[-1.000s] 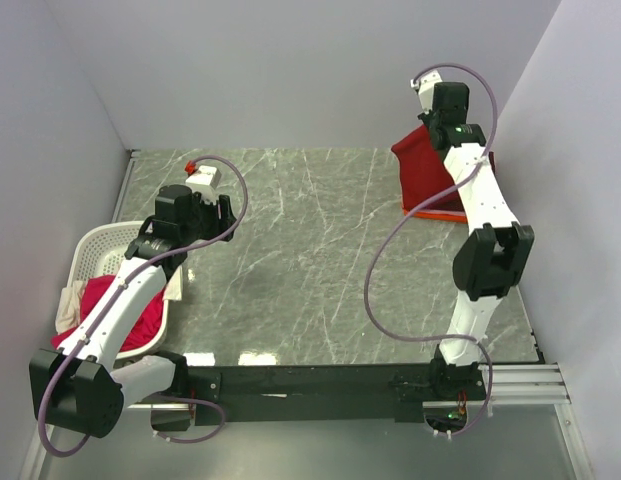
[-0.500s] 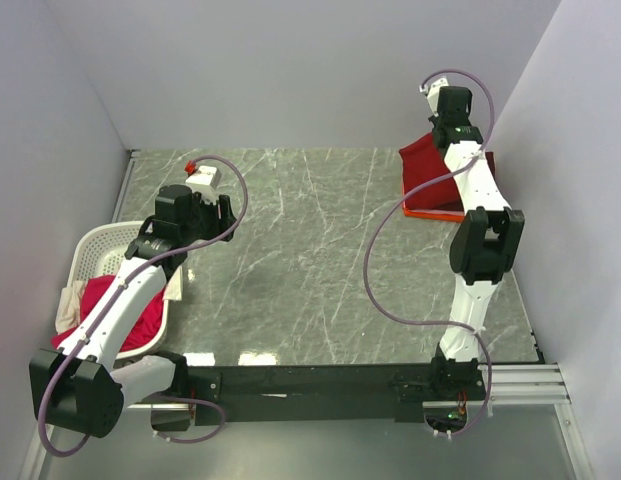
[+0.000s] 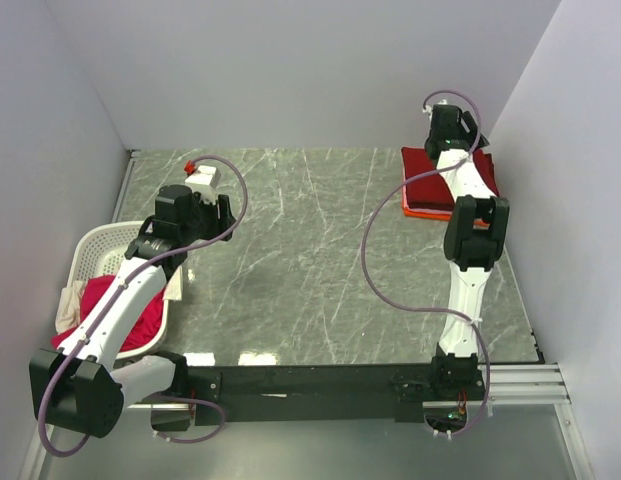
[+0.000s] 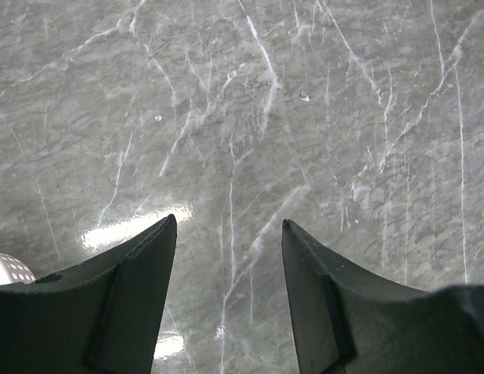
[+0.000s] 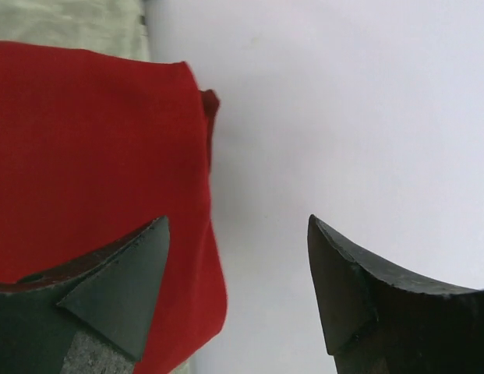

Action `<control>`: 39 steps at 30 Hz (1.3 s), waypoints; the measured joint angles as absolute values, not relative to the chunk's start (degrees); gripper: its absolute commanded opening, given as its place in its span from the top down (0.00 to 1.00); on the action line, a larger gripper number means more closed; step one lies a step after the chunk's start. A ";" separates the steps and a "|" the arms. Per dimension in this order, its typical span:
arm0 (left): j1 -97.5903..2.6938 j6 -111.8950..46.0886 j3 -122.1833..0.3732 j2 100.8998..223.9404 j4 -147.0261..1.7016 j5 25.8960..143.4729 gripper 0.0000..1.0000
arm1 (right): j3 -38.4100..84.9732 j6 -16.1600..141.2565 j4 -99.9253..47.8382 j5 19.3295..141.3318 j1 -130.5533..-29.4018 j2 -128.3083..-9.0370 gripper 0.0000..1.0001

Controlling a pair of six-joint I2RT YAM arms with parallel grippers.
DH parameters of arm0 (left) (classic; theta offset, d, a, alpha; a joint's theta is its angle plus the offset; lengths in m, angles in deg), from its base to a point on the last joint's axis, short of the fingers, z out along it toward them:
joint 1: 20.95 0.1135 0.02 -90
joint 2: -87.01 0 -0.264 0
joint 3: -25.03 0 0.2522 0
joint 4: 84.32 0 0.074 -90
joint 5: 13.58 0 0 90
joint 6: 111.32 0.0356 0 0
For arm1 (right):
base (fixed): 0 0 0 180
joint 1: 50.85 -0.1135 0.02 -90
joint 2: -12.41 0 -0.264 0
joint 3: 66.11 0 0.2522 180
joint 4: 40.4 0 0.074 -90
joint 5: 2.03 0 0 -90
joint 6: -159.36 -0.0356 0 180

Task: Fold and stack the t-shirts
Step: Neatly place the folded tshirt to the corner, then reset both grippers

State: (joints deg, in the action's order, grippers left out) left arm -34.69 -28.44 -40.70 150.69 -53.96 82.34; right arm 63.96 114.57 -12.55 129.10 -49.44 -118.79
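A folded dark red t-shirt (image 3: 428, 178) lies flat on an orange t-shirt (image 3: 428, 212) at the table's back right corner. My right gripper (image 3: 450, 135) hovers at the stack's far edge by the wall. In the right wrist view its gripper (image 5: 238, 222) is open, with the red cloth (image 5: 93, 140) under the left finger and nothing held between the fingers. My left gripper (image 3: 215, 212) is open over bare marble at the left, empty in its wrist view (image 4: 226, 222). A magenta-pink t-shirt (image 3: 140, 322) and a cream one (image 3: 68, 305) lie in the basket.
A white lattice basket (image 3: 95, 240) sits at the table's left edge under the left arm. White walls close in the back and both sides, and the right wall (image 5: 366, 101) stands right by the stack. A purple cable loops off each arm.
The right arm carried the hanging dark red t-shirt to the right and down onto the orange one, then its jaws opened and let go. The left arm has not moved.
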 measured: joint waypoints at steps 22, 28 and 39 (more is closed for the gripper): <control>-28.15 -37.77 -38.60 142.80 -57.91 80.78 0.01 | 19.92 86.92 -5.51 64.38 -50.69 -67.45 0.13; -27.19 -39.08 -37.33 136.49 -57.48 80.63 0.01 | 12.20 74.75 -13.01 77.45 -50.38 -55.01 0.07; -27.19 -41.95 -35.19 128.75 -52.87 79.19 0.01 | 5.32 65.77 -19.61 84.14 -50.21 -46.00 0.07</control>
State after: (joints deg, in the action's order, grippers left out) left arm -27.19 -41.95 -35.19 128.75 -52.87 79.19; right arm 5.32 65.77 -19.61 84.14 -50.21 -46.00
